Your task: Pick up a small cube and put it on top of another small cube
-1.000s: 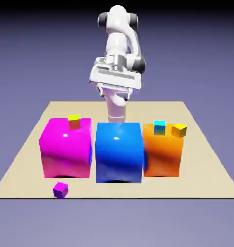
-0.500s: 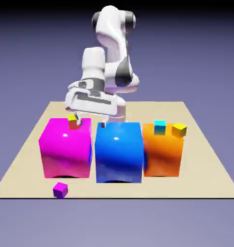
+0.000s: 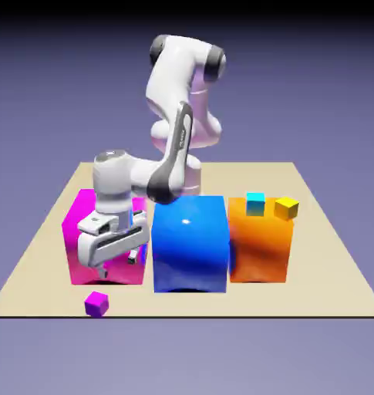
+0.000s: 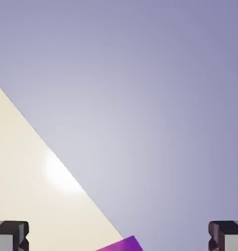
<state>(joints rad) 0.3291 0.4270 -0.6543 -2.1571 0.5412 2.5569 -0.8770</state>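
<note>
The small purple cube [image 3: 96, 304] lies on the beige table [image 3: 35, 262] near its front edge, at the exterior view's left. My gripper [image 3: 118, 264] hangs open in front of the big magenta block [image 3: 83, 231], just above the cube and slightly to its right, with nothing between the fingers. In the hand view only a purple corner of the cube [image 4: 121, 244] shows at the bottom edge, between the two wide-apart fingertips [image 4: 11, 235]. The other small cube, on the magenta block, is hidden behind my wrist.
A big blue block [image 3: 190, 243] and a big orange block [image 3: 259, 247] stand in a row to the right of the magenta one. A tiny cyan cube [image 3: 255, 203] and a tiny yellow cube [image 3: 286, 207] sit on the orange block. The table's front edge runs just below the purple cube.
The arm has swung from above the back of the blocks forward and down, over the magenta block to its front. The gripper stayed open. No cube has moved.
</note>
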